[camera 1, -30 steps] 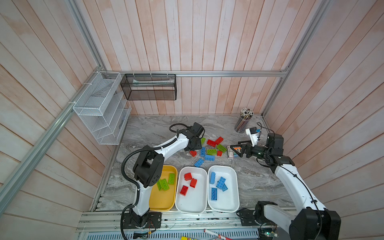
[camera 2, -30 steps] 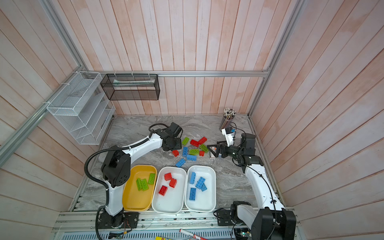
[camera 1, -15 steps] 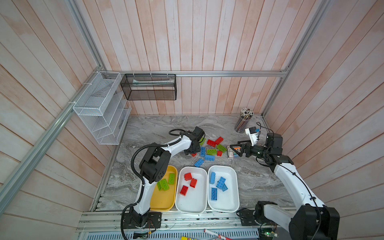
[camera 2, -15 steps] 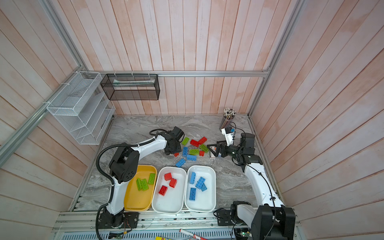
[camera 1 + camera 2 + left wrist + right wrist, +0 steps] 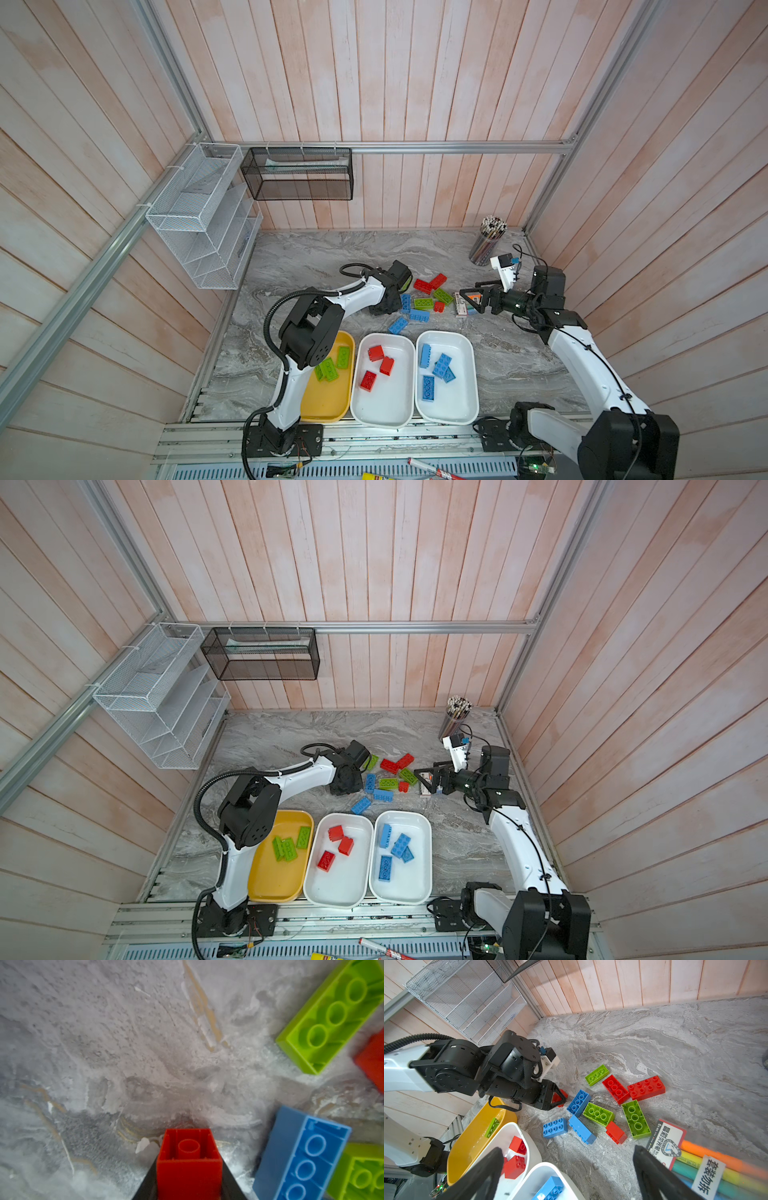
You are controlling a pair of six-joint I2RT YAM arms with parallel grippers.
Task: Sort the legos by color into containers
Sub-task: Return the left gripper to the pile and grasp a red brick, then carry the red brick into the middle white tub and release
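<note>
Starting at the yellow tray (image 5: 328, 409), just beside the middle white tray (image 5: 386, 415) on its left, you already have green bricks (image 5: 332, 368) filed there.

Beyond the far rim of that middle tray is the change that matters. The left gripper (image 5: 560, 1098) had its jaws partly open a second ago, and they are now closed on a small red brick (image 5: 188, 1165). The left wrist view shows the brick clamped between the two black fingers, hollow side toward the lens. It sits low over the bench (image 5: 311, 257), and I cannot tell whether it has lifted clear yet. I judge the pick made, so your next step is to carry it back to the middle tray, where three red bricks (image 5: 380, 365) already lie.

Beyond the middle tray's far right corner, the loose pile (image 5: 424, 303) remains on the bench in green, red and blue, so the sort is roughly half done. A blue brick (image 5: 301, 1157) lies just beside the gripped one, so lift straight up or you may drag it.

The right white tray (image 5: 455, 409), just beside the middle tray on its right, holds the blue bricks (image 5: 436, 370).

Farther right, past the pile, the right gripper (image 5: 471, 297) hangs with its jaws spread wide and nothing between them. It is by the rainbow-striped pack (image 5: 669, 1142), which is not part of the sort.
</note>
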